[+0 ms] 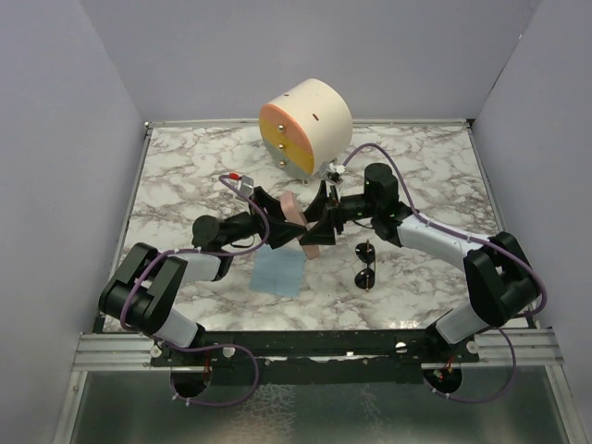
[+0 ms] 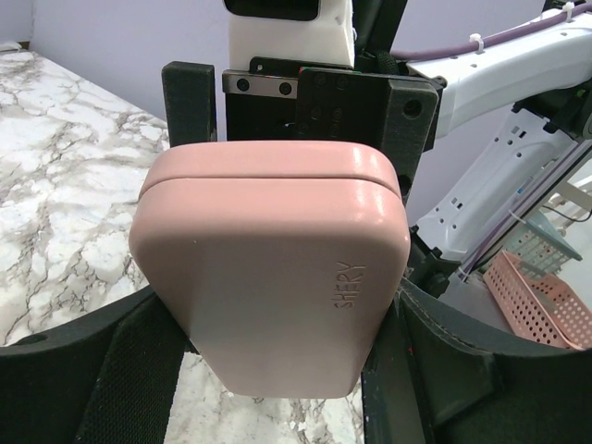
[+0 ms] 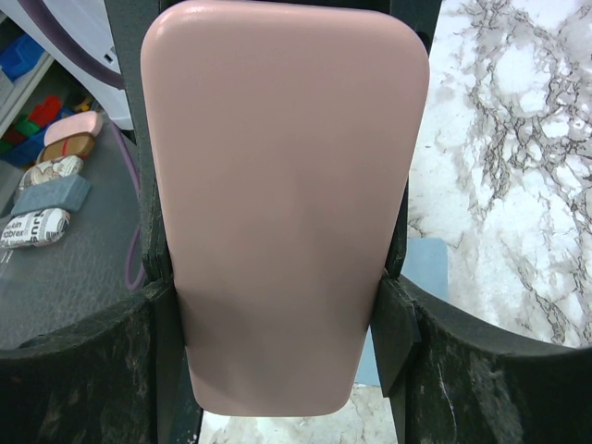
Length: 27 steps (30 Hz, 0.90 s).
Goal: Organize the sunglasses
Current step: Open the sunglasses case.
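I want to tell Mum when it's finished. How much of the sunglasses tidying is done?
Nothing looks done yet. In hand: the closed pink case, held between the left end effector and right end effector. Left, probably: open it and put in the sunglasses, which lie on the table near the blue cloth.

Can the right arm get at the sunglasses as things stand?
Probably not yet: the right gripper is clamped on the pink glasses case. The sunglasses lie uncovered beside that arm.

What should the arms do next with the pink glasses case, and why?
Probably close the left gripper firmly on the closed pink oblong glasses case, gripped opposite by the right gripper, so both can open it; the round black sunglasses lie outside.
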Tool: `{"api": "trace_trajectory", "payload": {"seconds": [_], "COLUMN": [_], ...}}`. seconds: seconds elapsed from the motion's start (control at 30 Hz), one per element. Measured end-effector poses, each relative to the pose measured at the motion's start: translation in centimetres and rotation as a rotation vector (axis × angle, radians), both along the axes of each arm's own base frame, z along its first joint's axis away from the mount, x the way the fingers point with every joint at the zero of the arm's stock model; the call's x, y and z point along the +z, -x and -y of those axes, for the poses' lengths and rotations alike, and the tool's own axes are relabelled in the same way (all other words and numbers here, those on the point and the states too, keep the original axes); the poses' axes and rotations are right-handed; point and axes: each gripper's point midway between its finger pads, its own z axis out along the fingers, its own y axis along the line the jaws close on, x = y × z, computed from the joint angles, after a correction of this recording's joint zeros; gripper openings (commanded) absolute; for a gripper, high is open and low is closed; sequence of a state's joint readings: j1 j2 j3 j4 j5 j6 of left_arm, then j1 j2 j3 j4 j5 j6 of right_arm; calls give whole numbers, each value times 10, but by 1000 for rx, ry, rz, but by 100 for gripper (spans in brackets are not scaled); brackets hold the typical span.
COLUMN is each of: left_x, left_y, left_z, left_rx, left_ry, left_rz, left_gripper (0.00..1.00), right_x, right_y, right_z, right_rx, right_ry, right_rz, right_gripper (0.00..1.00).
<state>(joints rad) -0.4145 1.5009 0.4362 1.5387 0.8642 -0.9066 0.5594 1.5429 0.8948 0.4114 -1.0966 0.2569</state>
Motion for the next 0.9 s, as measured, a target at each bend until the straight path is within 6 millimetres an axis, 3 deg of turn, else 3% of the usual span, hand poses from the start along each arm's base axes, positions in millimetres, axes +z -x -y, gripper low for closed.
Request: {"api": "trace_trajectory", "payload": {"seconds": [0.07, 0.1, 0.37, 0.9], "left_x": [0, 0, 1, 25], "left_y": [0, 0, 1, 14], "left_z": [0, 0, 1, 0], "left_rx": [0, -1, -10, -58], "left_ry": [0, 0, -2, 11], "left_rz": [0, 0, 8, 96], "left_gripper": [11, 0, 0, 0], "right_x": [0, 0, 1, 29], "right_y": [0, 0, 3, 20], "right_z": [0, 0, 0, 6], "right_rx": [0, 0, 11, 62], "right_ry": [0, 0, -7, -93], "right_rz": [0, 0, 0, 10], "right_gripper": [1, 1, 1, 1]}}
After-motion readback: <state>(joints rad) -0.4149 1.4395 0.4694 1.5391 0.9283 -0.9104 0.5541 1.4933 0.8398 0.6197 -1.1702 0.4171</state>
